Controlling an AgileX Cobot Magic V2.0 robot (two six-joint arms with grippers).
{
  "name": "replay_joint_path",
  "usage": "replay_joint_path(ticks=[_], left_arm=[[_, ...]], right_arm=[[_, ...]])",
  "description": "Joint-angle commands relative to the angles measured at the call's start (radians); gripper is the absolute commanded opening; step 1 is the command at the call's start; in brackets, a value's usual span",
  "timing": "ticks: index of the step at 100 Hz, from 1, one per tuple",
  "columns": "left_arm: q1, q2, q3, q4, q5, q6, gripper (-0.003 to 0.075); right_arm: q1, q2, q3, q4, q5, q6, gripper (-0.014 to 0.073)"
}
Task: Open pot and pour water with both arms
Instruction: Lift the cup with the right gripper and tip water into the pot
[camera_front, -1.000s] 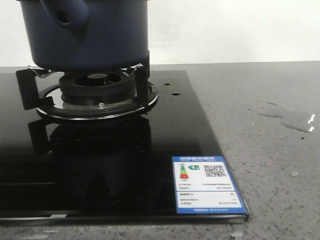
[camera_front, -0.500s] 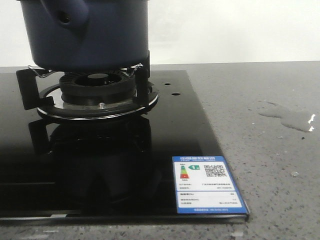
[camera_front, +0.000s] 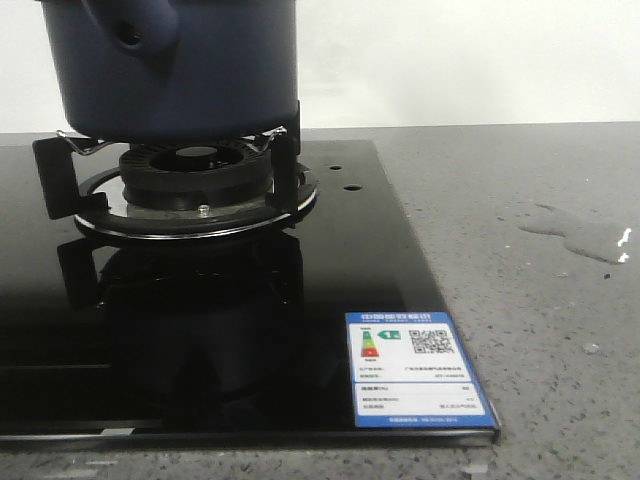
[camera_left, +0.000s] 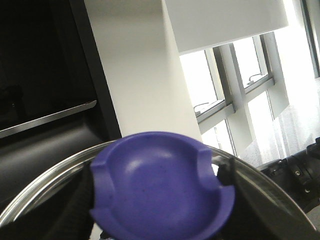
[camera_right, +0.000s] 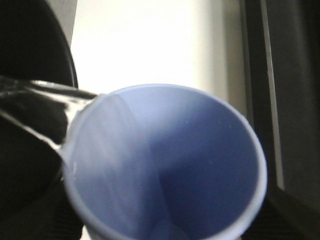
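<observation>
Lid: my left pincer's fingers pinch the purple lid knob (camera_left: 162, 187) — glass lid (camera_left: 45, 187) off.
Pour: underway — water (camera_right: 47, 102) streams from the light blue plastic cup (camera_right: 200, 160); right pincer's state I cannot tell.
Pot: dark navy round pot (camera_front: 170, 65) at 11 o'clock on the burner.

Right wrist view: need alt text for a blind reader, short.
A light blue cup fills the frame, tipped so its open mouth faces the camera, with a clear stream of water running over its rim toward a dark area at one side. Behind it are a bright pale wall and a dark vertical frame.
</observation>
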Motion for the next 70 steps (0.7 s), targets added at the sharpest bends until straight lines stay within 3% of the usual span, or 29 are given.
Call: replay_joint_path(ticks=[1, 40, 70], left_arm=[[-0.01, -0.004, -0.033, -0.082, -0.033, -0.008, 0.0283], [-0.01, -0.004, -0.033, -0.082, -0.033, -0.008, 0.0283], [-0.01, -0.004, -0.033, -0.078, -0.033, -0.008, 0.0283]], right_arm=[[-0.004, -0.041, -0.042, -0.106, -0.037, -0.002, 0.0256], [-0.011, -0.041, -0.043, -0.406, -0.023, -0.002, 0.0256], [-0.011, -0.041, -0.128, -0.452, -0.017, -0.002, 0.0256]])
